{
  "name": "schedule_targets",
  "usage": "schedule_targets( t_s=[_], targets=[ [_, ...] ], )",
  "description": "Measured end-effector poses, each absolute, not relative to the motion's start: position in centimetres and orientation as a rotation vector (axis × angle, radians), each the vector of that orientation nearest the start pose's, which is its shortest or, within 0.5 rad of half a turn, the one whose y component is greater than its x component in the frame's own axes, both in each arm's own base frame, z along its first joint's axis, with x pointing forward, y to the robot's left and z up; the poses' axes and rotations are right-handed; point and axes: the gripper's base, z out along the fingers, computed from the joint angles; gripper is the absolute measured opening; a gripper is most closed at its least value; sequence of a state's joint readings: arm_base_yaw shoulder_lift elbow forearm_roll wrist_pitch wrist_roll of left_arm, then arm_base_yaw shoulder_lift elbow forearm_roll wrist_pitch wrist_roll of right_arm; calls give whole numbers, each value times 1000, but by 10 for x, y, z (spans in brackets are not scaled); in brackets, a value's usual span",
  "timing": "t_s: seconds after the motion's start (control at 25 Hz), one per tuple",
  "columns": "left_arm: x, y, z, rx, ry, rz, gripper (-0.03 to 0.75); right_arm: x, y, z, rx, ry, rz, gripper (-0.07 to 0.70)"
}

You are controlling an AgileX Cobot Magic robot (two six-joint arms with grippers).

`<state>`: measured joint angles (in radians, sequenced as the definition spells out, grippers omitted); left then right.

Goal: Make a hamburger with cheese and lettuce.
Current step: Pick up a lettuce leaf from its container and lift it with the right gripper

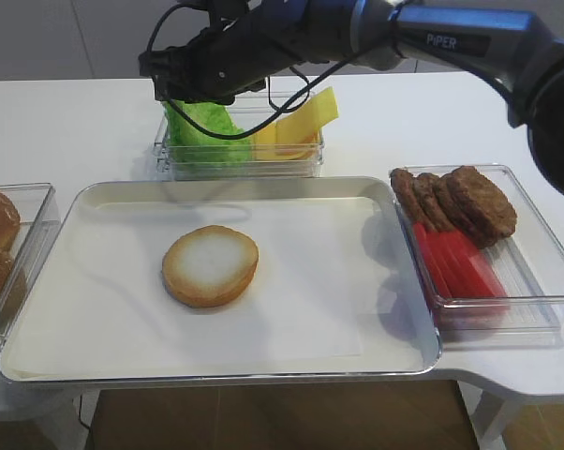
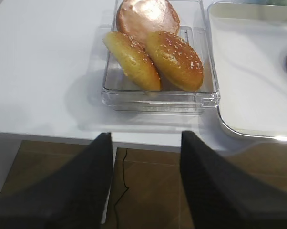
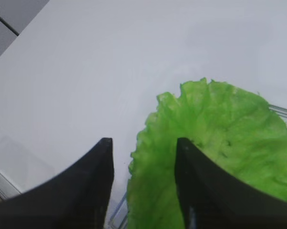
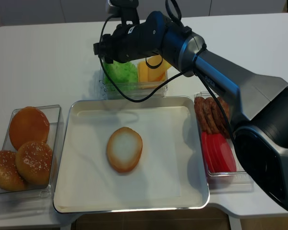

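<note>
I see the hamburger (image 1: pixel 210 265) bun half cut face up on the tray (image 1: pixel 104 192); beyond, the lettuce (image 1: pixel 205 127) stands on edge beside the cheese (image 1: pixel 305 120) in a clear bin (image 1: pixel 240 161); my right gripper (image 3: pixel 142 157) spread astride the leaf's edge.

hamburger (image 1: pixel 210 265) on tray (image 1: pixel 394 352), lettuce (image 1: pixel 205 129) behind, cheese (image 1: pixel 301 120) beside

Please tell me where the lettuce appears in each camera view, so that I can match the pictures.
Exterior high: the lettuce is at top centre, in the clear container, under the right gripper.
Right wrist: it fills the lower right, one jaw across it.
Left wrist: not in view.
Realsense: top centre.
Shared landmark: the cheese beside it.
</note>
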<state>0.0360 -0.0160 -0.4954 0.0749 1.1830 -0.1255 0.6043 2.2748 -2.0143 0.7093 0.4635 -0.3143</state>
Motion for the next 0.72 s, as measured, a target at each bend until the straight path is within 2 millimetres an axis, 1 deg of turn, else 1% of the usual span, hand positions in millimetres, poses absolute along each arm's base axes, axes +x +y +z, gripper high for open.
schedule_targets(
  t_s=[0.2,0.44,0.56,0.72],
  targets=[
    [-13,6,266,-183,2145,39,344,428,327,248,-468,2146,858,167],
    [-13,6,266,-183,2145,39,344,428,327,248,-467,2144,858,37],
    [-13,6,266,-183,2145,39,344,429,327,248,-467,2142,856,8],
    [-13,6,266,-183,2145,39,344,429,327,248,-467,2142,856,3]
  ],
)
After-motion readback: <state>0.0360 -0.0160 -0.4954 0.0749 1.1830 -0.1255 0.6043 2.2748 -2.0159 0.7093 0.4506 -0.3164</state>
